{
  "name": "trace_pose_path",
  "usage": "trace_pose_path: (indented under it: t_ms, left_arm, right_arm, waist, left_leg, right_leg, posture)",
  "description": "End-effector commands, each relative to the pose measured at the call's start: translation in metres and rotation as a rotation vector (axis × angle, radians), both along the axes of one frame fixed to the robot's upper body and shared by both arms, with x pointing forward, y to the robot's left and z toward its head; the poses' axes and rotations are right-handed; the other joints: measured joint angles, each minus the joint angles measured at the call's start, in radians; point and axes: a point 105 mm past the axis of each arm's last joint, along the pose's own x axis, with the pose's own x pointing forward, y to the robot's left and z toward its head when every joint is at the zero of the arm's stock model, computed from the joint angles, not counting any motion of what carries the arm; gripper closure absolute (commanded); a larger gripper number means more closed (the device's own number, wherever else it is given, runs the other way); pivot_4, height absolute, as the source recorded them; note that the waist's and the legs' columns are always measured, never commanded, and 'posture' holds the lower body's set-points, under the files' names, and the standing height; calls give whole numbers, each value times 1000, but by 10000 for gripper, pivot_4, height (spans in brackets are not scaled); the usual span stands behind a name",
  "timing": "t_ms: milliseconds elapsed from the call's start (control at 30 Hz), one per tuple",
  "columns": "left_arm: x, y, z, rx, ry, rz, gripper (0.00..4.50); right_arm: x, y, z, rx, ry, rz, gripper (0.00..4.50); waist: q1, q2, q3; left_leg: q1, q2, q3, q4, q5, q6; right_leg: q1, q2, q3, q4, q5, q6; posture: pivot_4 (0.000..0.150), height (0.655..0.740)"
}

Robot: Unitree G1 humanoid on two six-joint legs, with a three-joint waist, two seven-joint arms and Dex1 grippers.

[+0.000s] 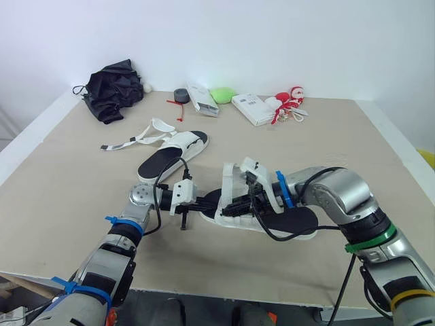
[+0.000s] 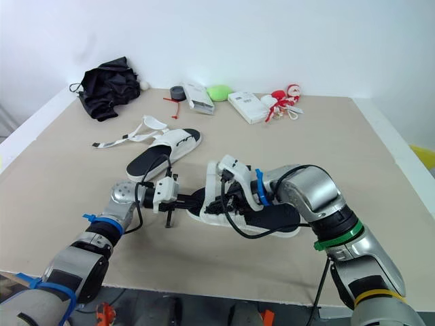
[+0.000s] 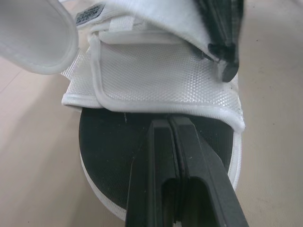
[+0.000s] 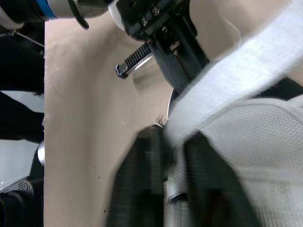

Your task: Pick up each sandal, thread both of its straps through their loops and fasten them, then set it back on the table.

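Observation:
Near the table's front lies a white sandal with a black insole [image 1: 299,221], its strap [image 1: 234,178] raised. My right gripper [image 1: 232,205] reaches in from the right and is slightly open around that white strap [image 4: 227,75], which runs between its fingers [image 4: 137,179]. My left gripper [image 1: 212,202] comes from the left, shut, with its tips [image 3: 169,124] resting on the insole [image 3: 109,142] at the sandal's end, just below the mesh upper [image 3: 161,75]. A second sandal [image 1: 173,155] lies farther back on the left with its straps [image 1: 132,141] loose.
Along the back edge sit a black folded umbrella [image 1: 112,88], a grey tape roll [image 1: 181,94], a white box [image 1: 202,98], a green object [image 1: 222,94], another white box [image 1: 251,109] and a red-and-white toy [image 1: 289,102]. The tan tabletop [image 1: 81,197] ends close in front.

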Motion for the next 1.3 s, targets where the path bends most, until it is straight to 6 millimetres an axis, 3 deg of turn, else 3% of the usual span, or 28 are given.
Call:
trace_pose_path:
  t_ms: [33,167,300,533,767,933,1300]
  left_arm:
    - [-23,21,-59,182,214,21,45000]
    - [-23,21,-59,183,215,19,45000]
    - [-23,20,-58,183,214,16,45000]
    - [-22,20,-58,181,215,19,45000]
    - [-22,22,-58,182,217,25,45000]
    - [-21,20,-57,178,215,25,45000]
    - [-21,19,-56,180,212,20,45000]
  right_arm:
    - [-6,-8,-26,-75,105,-29,16182]
    - [3,-6,-12,-32,88,-51,934]
    - [10,-3,14,67,74,-42,934]
    - [14,-4,22,93,47,-50,934]
    - [15,17,54,197,-85,-60,934]
    - [9,33,49,175,-202,-98,934]
    - [13,42,35,165,-290,-214,934]
  waist:
    - [0,0,0]
    - [0,1,0]
    - [0,1,4]
    - [0,4,6]
    - [0,5,7]
    - [0,5,7]
    - [0,4,7]
  left_leg:
    - [0,0,0,0,0,0]
    - [0,0,0,-1,0,0]
    - [0,1,0,-1,0,0]
    - [-1,-1,1,-1,0,0]
    - [-1,0,2,-1,0,0]
    - [-2,0,2,-1,0,0]
    - [-3,0,1,-1,0,0]
  right_leg:
    - [0,0,0,0,0,0]
    - [0,0,0,0,0,0]
    - [-1,1,-1,0,0,0]
    - [-2,0,-1,0,0,0]
    - [-3,2,-1,0,0,0]
    - [-4,2,-2,0,0,0]
    - [-4,2,-4,0,1,-1]
  posture:
    - [1500,7400]
    - [1500,7400]
    - [1500,7400]
    - [1500,7400]
    - [1500,7400]
    - [1500,7400]
    - [1500,7400]
